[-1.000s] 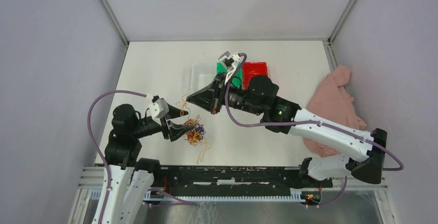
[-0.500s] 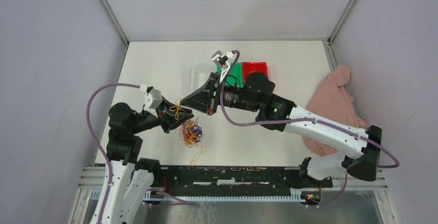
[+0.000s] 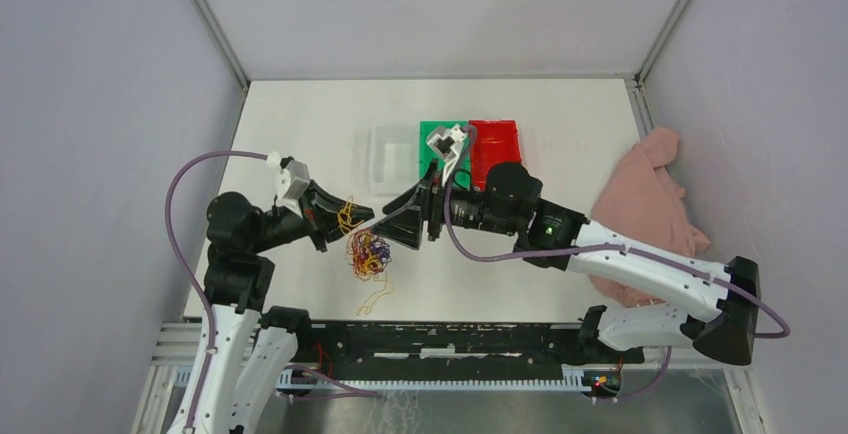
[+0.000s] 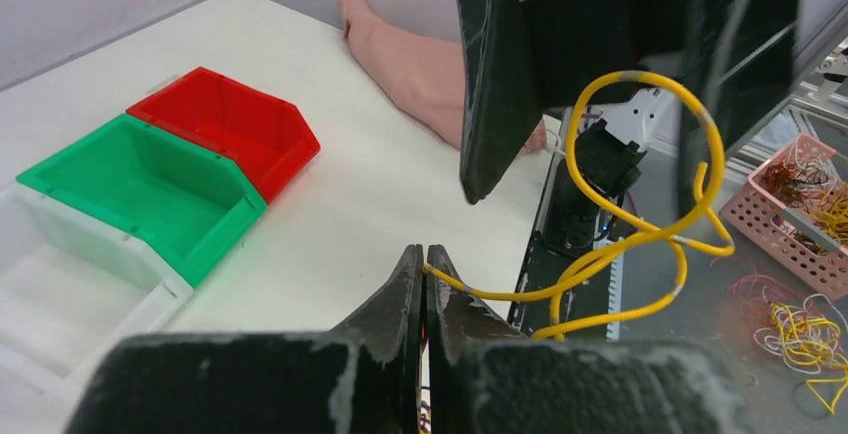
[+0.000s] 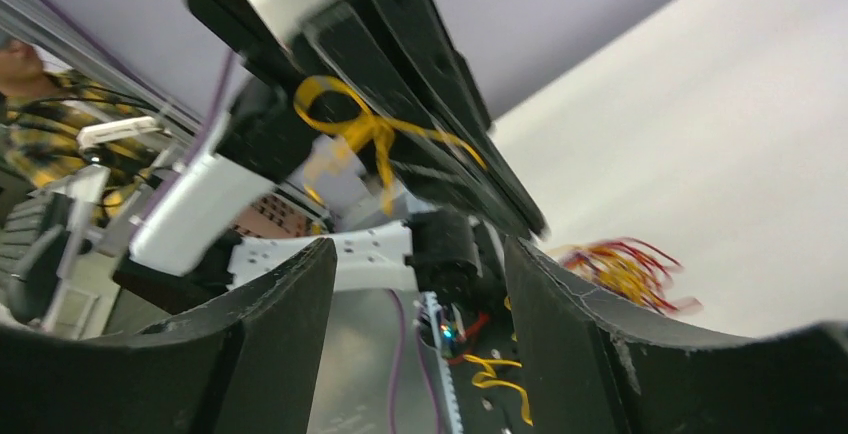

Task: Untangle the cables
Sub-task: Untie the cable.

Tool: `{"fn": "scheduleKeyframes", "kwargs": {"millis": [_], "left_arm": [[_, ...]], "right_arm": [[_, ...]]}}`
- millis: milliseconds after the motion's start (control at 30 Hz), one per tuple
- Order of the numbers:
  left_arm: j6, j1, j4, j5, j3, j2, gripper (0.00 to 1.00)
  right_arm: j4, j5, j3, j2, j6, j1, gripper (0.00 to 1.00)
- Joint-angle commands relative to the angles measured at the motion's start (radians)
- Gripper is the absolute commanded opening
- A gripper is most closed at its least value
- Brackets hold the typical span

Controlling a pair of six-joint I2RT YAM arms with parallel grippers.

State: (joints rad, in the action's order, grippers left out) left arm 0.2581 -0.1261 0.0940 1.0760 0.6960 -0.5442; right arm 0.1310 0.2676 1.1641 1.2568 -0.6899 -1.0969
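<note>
The left hand [image 4: 425, 254] is closed, its two jaws pressed flat together with the yellow cable [image 4: 640, 204] pinched between the tips. From the pinch the cable runs out to the side and curls up into a loose loop in the air, clear of the counter [image 3: 300, 124]. The right hand [image 5: 418, 249] stands open just beside the left one, tip to tip with it. In the left wrist view its two dark fingers [image 4: 495, 84] are spread to either side of the yellow loop, and whether they touch the cable cannot be told. In the right wrist view the yellow cable shows as a knotted loop against the left hand's dark fingers.

Below the two hands the cable tangle [image 3: 368, 254] of red, yellow and dark blue-purple strands hangs above the counter, with one yellow strand trailing toward the near edge. Farther back sit a clear bin [image 3: 388, 159], a green bin [image 4: 150, 189] and a red bin [image 4: 225, 124] side by side, touching. A pink cloth [image 3: 650, 194] lies at the right edge of the counter, well apart from the cables
</note>
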Motion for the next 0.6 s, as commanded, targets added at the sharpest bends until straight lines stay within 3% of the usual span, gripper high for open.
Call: {"fn": "scheduleKeyframes", "kwargs": {"millis": [0,200,400,567], "left_arm": [[0.098,0.000,-0.055,0.011,0.080,-0.018,0.03],[0.179,0.000,-0.104,0.010,0.094,-0.021,0.03],[0.213,-0.001,-0.118,-0.003,0.103,-0.031,0.03],[0.217,-0.002,-0.128,-0.016,0.115,-0.042,0.03]], "right_arm": [[0.043,-0.052,-0.126,-0.103,0.046,0.023,0.69],[0.284,-0.034,-0.257,-0.098,0.114,0.024,0.68],[0.308,0.056,-0.122,0.040,0.174,0.024,0.63],[0.413,0.110,-0.089,0.152,0.105,0.023,0.56]]}}
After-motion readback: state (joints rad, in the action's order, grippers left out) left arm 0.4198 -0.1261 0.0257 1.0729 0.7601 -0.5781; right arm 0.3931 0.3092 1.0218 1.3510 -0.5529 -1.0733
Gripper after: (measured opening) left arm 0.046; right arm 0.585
